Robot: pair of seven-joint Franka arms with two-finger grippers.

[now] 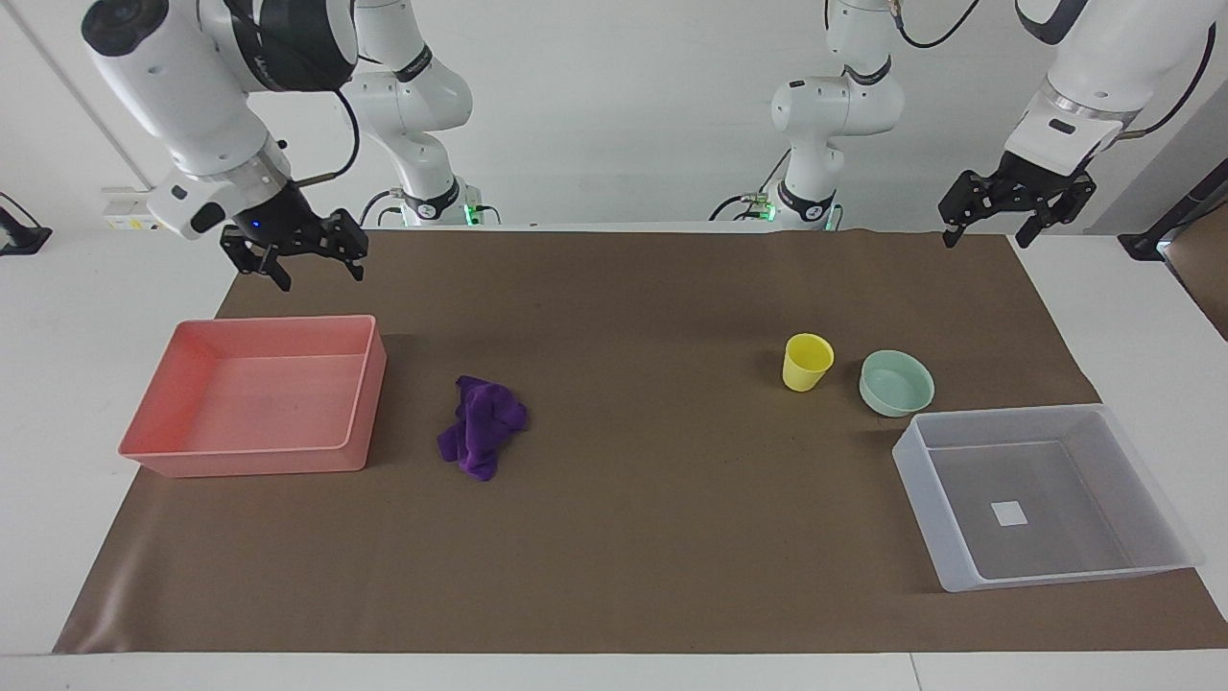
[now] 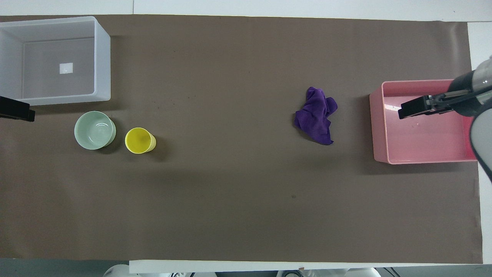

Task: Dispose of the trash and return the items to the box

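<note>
The purple cloth wad [image 1: 483,427] lies on the brown mat beside the pink tray; it also shows in the overhead view [image 2: 316,115]. The yellow cup [image 1: 807,362] [image 2: 140,140] and the mint-green bowl [image 1: 896,382] [image 2: 95,130] stand side by side, nearer to the robots than the translucent box [image 1: 926,509] [image 2: 102,61], which holds nothing. My right gripper [image 1: 319,274] is open and empty, raised, and shows over the pink tray in the overhead view [image 2: 417,107]. My left gripper [image 1: 988,235] is open and empty, raised over the mat's corner at the left arm's end.
The pink tray [image 1: 369,384] [image 2: 378,130] stands at the right arm's end of the table and holds nothing. The brown mat [image 1: 652,537] covers most of the white table. The left gripper's tip shows at the edge of the overhead view [image 2: 15,109].
</note>
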